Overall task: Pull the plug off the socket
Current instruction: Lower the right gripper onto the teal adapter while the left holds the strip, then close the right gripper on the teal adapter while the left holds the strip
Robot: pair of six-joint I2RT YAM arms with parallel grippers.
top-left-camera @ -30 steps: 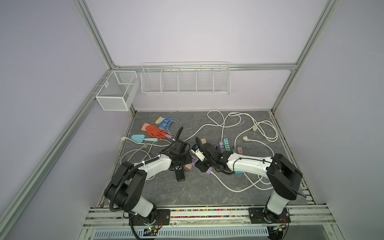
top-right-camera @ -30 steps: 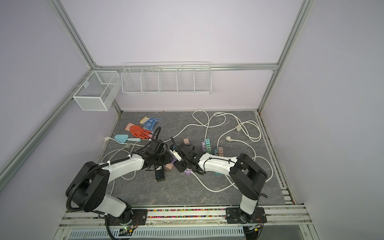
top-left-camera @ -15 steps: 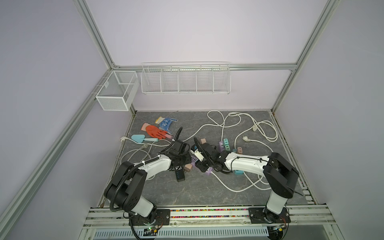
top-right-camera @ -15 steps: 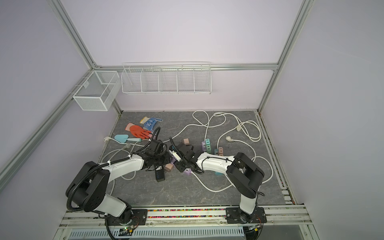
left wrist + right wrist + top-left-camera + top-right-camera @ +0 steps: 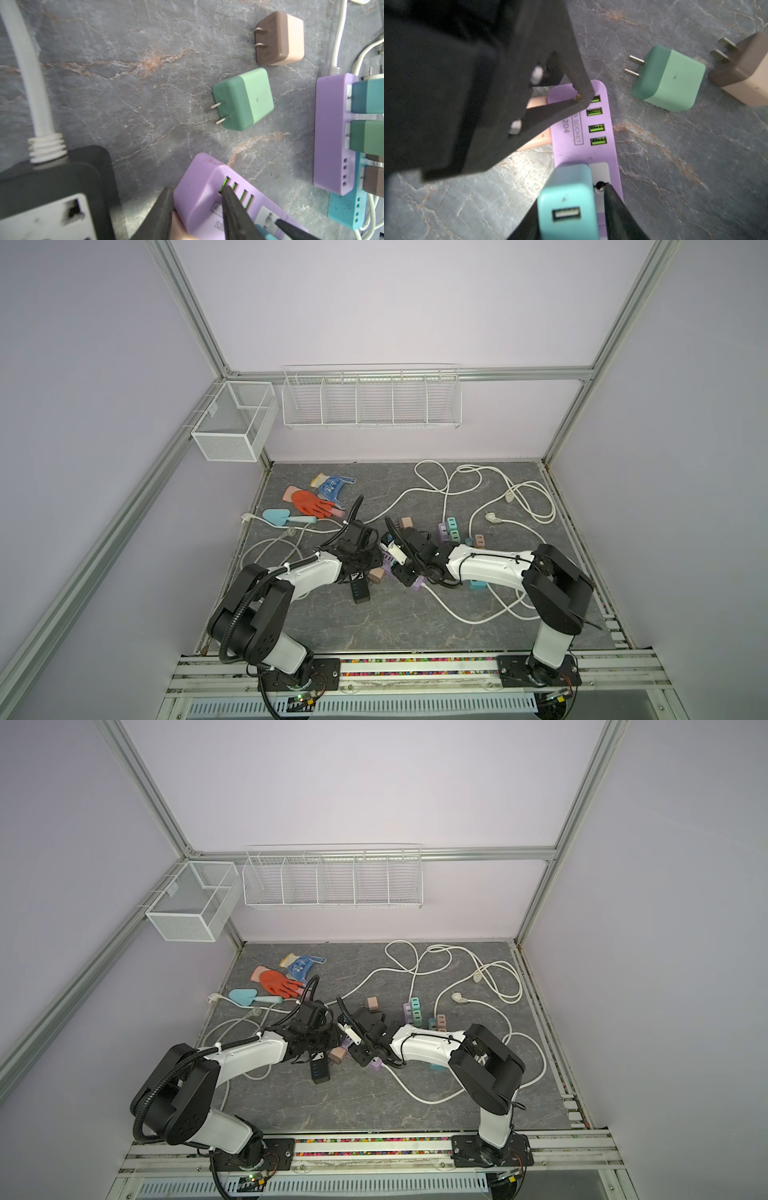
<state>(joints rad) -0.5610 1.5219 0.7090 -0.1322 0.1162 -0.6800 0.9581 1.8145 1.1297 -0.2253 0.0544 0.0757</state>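
A purple socket strip lies on the grey marbled floor, with a teal plug standing in its white outlet. My right gripper is shut on the teal plug, one finger on each side. My left gripper is shut on the strip's USB end. One of its fingers shows in the right wrist view, resting by the green ports. In both top views the two grippers meet at mid-floor, left and right; there the plug is hidden under them.
Just beyond the strip lie a loose green plug and a brown-peach plug. A second purple strip with plugs, a blue strip and a black strip lie close. White cables loop behind; gloves back left.
My right gripper's jaws have narrowed onto the teal plug and the arm has edged left. The left gripper has tightened slightly on the strip and stayed in place.
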